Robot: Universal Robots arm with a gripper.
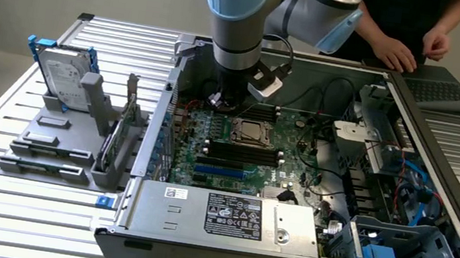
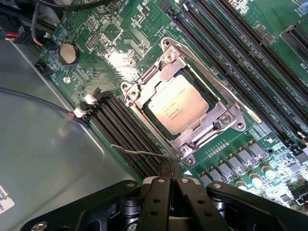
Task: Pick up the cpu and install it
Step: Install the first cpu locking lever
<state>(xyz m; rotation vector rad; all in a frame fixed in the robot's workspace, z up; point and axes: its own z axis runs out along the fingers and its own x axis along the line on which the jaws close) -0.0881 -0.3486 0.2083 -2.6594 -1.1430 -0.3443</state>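
The cpu [image 2: 178, 104] lies flat, silver face up, inside the metal-framed socket [image 2: 222, 120] on the green motherboard [image 2: 120, 33]. The socket's frame sits around it. In the exterior view the cpu [image 1: 248, 131] is in the socket at the middle of the open computer case. My gripper [image 2: 169, 167] is shut, its black fingers pressed together just beside the socket's corner. A thin wire lever [image 2: 137, 152] of the socket runs to the fingertips; it is not pinched. Seen from outside, the gripper [image 1: 222, 103] hangs low over the board, toward the exterior view's left of the socket.
Black memory slots [image 2: 120, 125] flank the socket. A silver hard drive [image 1: 66, 74] stands in a grey fixture [image 1: 49, 148] at the exterior view's left. The power supply [image 1: 228, 217] fills the case front. A person's hands [image 1: 396, 54] rest at the back right.
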